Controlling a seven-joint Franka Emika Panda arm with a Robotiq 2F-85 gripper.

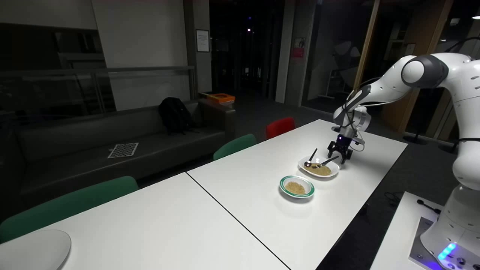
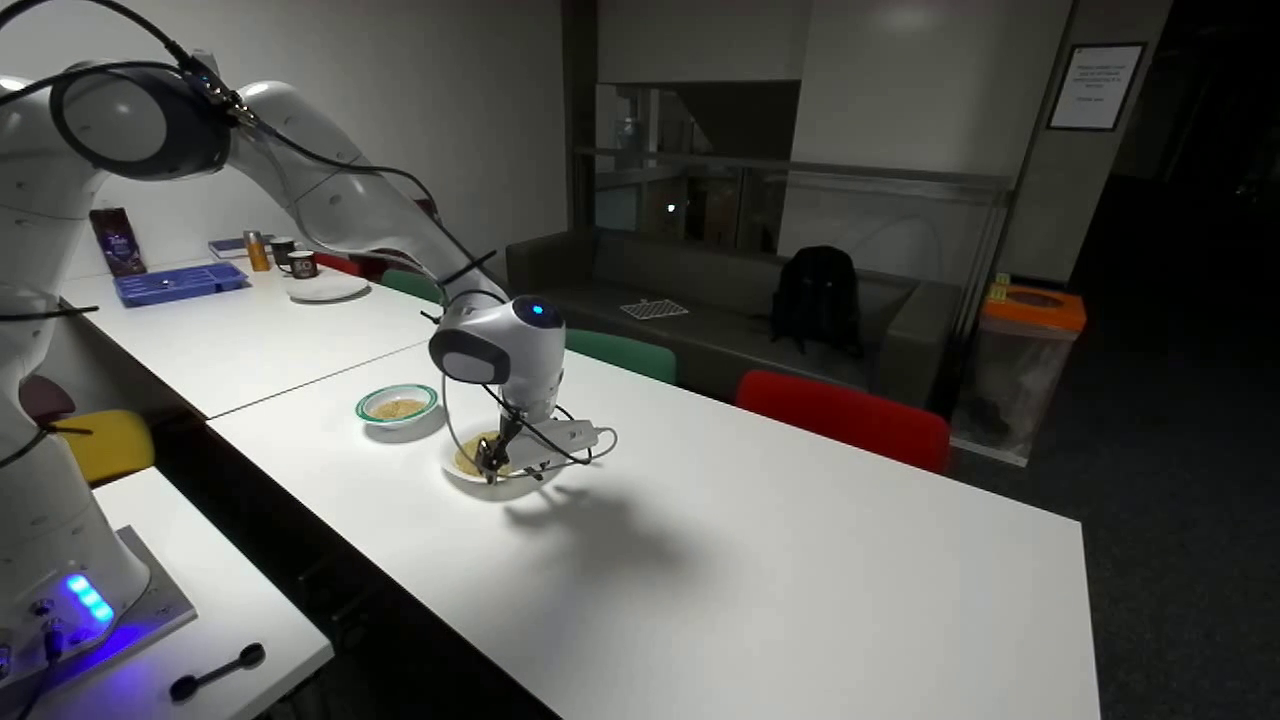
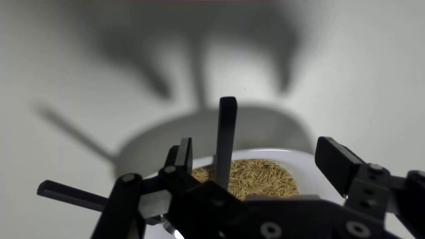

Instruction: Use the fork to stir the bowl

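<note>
White table [image 1: 255, 176], dish [image 3: 307, 166] upon it. In the dish: fork [image 1: 330, 161], likely light, stiff, slick; best pinched mid-handle. Near the dish: my gripper [image 3: 254, 146], spread, gripping nothing.

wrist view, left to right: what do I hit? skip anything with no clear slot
Spoon handle → one of the fingers → fork handle → other finger. The white dish and its grain overlap several of these, so neither gets a slot.
</note>
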